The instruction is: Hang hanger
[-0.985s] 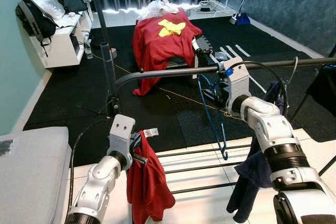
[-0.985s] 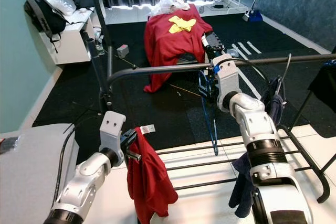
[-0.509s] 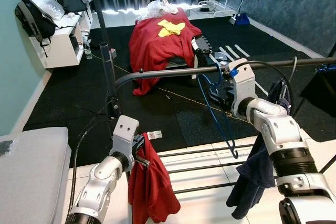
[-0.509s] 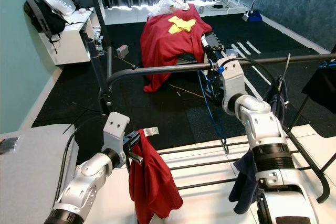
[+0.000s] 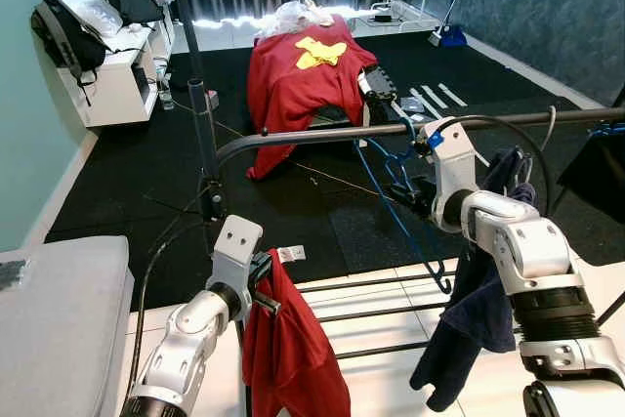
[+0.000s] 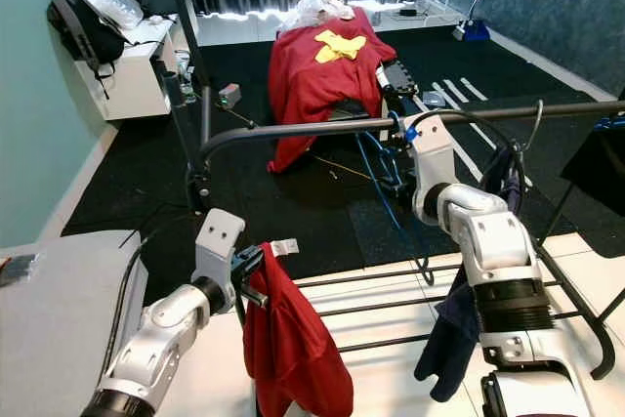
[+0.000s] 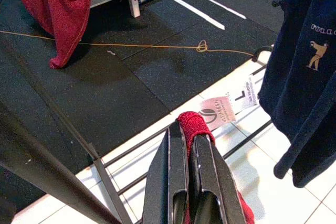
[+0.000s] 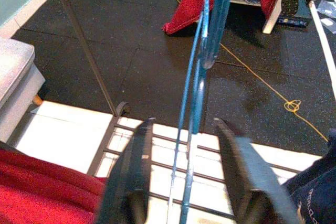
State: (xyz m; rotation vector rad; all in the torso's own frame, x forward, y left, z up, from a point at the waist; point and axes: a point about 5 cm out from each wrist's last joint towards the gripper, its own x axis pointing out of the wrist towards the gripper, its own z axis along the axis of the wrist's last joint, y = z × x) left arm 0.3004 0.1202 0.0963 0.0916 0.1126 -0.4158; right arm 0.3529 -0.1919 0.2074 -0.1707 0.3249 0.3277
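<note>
one blue hanger (image 5: pixel 400 207), two red cloths (image 5: pixel 293 354)

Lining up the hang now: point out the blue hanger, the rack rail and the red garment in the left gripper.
blue hanger (image 5: pixel 405 210), left eye view, on its slanted arm below the rail.
rack rail (image 5: pixel 312 135), left eye view, mid-span of the dark horizontal bar.
red garment (image 5: pixel 293 349), left eye view, on the cloth hanging below the left gripper (image 5: pixel 262 278).

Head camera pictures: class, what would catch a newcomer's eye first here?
Likely the red garment hanging from the left gripper, whose fingers are shut on it, low in front of the robot. Next, the blue hanger dangling from the dark rail, with the right gripper open around it.
</note>
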